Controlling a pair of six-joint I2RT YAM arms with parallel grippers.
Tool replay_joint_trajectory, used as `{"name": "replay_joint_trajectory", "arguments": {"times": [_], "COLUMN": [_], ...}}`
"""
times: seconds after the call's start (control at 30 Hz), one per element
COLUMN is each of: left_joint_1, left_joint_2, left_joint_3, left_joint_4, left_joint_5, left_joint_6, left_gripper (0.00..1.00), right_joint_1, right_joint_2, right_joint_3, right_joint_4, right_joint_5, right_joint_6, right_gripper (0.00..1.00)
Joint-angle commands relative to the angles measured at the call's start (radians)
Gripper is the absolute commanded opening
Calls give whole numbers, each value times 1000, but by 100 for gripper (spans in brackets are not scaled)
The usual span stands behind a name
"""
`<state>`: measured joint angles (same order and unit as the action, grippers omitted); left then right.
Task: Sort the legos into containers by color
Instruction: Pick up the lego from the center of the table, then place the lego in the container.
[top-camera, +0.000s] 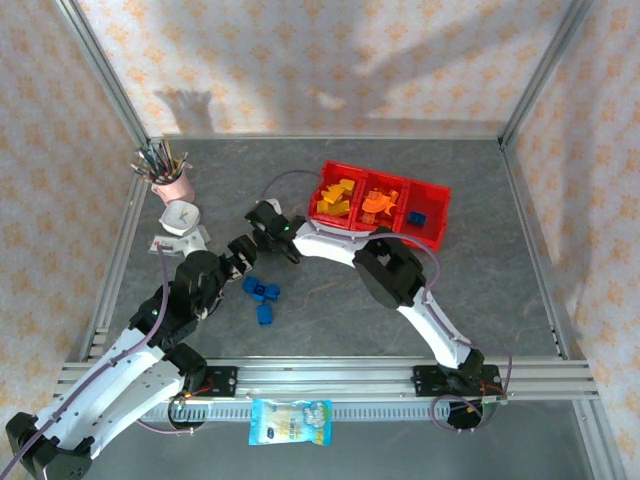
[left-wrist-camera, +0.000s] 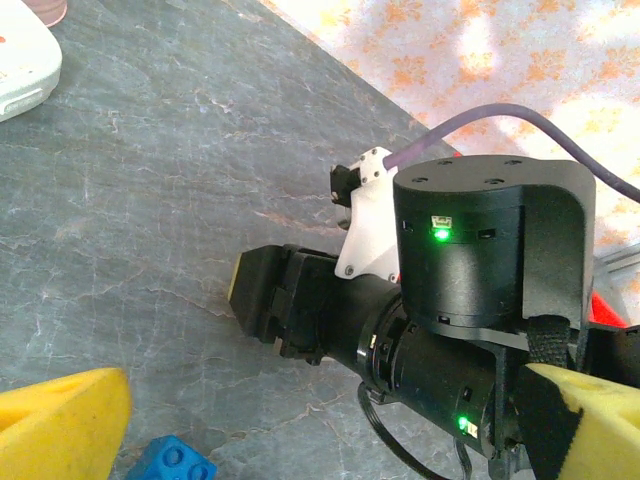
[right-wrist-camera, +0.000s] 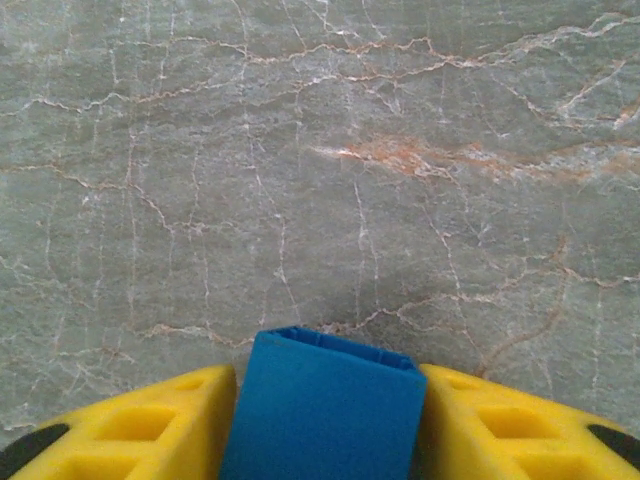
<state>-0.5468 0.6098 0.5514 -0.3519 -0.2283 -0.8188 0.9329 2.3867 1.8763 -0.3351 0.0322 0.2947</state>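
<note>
Right claw (right-wrist-camera: 325, 385): clamped on blue brick (right-wrist-camera: 318, 415), lower part cut off.
Left claw (left-wrist-camera: 330, 415): fingers (left-wrist-camera: 60, 420) apart, partly cropped.
Overhead: held brick probably hidden under wrist; loose blue bricks (top-camera: 261, 292) on bench (top-camera: 480, 300).

Blue brick (right-wrist-camera: 318, 415), yellow claw fingers (right-wrist-camera: 130, 432), red tray (top-camera: 443, 210), grey veined table (right-wrist-camera: 300, 150), orange-floral walls (top-camera: 300, 60).

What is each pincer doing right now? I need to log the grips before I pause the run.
Left pincer: open, holding nothing.
Right pincer: closed on a small blue plastic brick.
</note>
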Motion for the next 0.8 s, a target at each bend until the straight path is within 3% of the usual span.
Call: {"name": "replay_joint_trajectory", "arguments": {"times": [0.0, 0.33, 0.77], "left_joint_1": [8, 9, 8], "left_joint_2": [-13, -13, 50], "left_joint_3": [-18, -9, 36], "left_joint_4": [0, 8, 123], "left_joint_5": [-15, 7, 139], "left_joint_6": [-2, -1, 33], "left_gripper": [99, 99, 99], "right_joint_1": [-2, -5, -97], "right_joint_2": [6, -128, -627], "right_joint_3": [29, -58, -571], "right_joint_4": [-32, -5, 104], "right_joint_5": [38, 42, 77], "right_joint_6": [-6, 2, 109], "right_gripper": [43, 26, 25]}}
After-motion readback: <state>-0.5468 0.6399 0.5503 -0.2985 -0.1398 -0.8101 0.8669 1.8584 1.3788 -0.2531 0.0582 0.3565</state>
